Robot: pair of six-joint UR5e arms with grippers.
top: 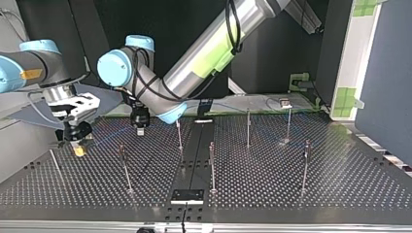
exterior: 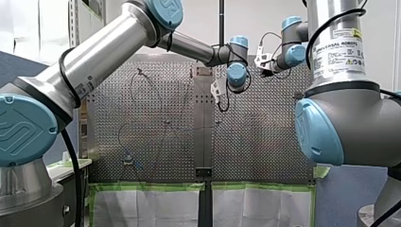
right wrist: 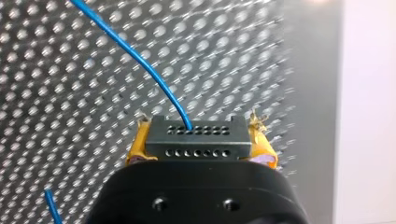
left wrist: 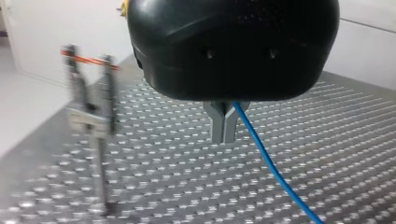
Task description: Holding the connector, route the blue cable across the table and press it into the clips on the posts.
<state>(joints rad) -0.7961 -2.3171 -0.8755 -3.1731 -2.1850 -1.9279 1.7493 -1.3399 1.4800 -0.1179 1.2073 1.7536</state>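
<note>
Surface: a dark perforated metal table (top: 291, 194) set with thin upright metal posts (top: 248, 128); a pale wall (left wrist: 32, 42) is noted beyond it in the left wrist view. In the top view my right gripper (top: 77, 147) is placed at about nine o'clock on the table and my left gripper (top: 140, 128) at about ten o'clock, near each other but apart. In the right wrist view the yellow pads (right wrist: 137, 148) are seen clamped on the ends of the small grey metal connector block (right wrist: 195, 140), which is pierced by two rows of holes. The thin blue cable (right wrist: 140, 58) leaves the upper row and runs off ahead of that gripper over the table. In the left wrist view the narrow metal fingers (left wrist: 217, 123) are drawn together, and the cable issues from their root and falls away to the table. It is judged to be nipped there, though the contact is hidden under the black housing (left wrist: 233, 46). A blurred post-top clip (left wrist: 91, 116) is recorded beside those fingers, apart from them. The span between the grippers is barely made out in the top view; its long axis is taken to run eight o'clock to two o'clock. The nearest post (top: 124, 167) stands at about seven o'clock from my left gripper, which is judged the nearer arm. The coming move is thought to turn on the span being carried toward six o'clock onto that post.
</note>
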